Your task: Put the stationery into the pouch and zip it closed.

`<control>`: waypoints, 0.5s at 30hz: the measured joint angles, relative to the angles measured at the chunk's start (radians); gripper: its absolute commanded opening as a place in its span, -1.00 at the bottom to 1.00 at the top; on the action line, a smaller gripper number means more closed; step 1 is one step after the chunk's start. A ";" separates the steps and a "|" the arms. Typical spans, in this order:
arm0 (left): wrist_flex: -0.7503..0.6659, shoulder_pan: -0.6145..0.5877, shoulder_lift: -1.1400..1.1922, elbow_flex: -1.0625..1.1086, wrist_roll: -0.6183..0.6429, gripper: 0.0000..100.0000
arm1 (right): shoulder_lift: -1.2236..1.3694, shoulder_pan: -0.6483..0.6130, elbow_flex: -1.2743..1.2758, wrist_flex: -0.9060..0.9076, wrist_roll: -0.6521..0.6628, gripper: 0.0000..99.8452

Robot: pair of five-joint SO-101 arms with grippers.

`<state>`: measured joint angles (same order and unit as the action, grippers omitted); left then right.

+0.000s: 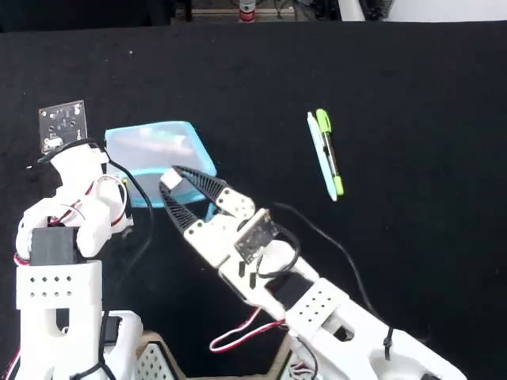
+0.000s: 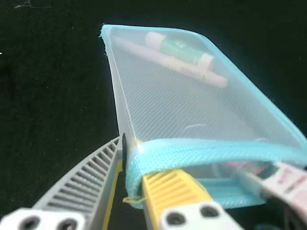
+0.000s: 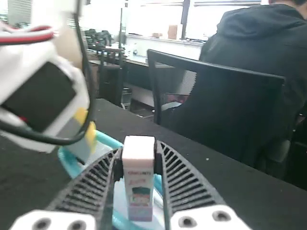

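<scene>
Translucent mesh pouch with soft turquoise trim (image 1: 150, 146) sits on the black tabletop (image 1: 396, 79), one corner pinched by the left end effector (image 2: 130, 160). We judge loading underway: the right end effector (image 1: 169, 182) grips a small white rectangular eraser (image 3: 138, 163) at the mouth. Next we would release it inside, then fetch the slim green pen (image 1: 331, 154).

The high view looks steeply down on the black table (image 1: 412, 71) from its near edge. Both wrist views sit very near the pouch (image 1: 150, 146), shared by all three.
</scene>
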<state>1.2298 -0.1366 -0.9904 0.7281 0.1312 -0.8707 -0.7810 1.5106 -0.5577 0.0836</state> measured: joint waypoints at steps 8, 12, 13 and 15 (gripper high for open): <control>0.000 0.000 0.000 0.000 0.000 -0.94 | 0.000 -0.008 0.000 0.000 0.035 -0.98; 0.000 0.000 0.000 0.000 0.000 -0.94 | 0.000 -0.009 0.018 0.000 0.083 -0.98; 0.000 0.000 0.000 0.000 0.000 -0.94 | -0.002 -0.014 0.029 0.000 0.097 -0.98; 0.000 0.000 0.000 0.000 0.000 -0.94 | -0.025 -0.021 0.057 -0.003 0.126 -0.98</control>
<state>1.2298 -0.1366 -0.9904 0.7281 0.1312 -0.8953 -0.8025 1.5673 -0.5608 0.2094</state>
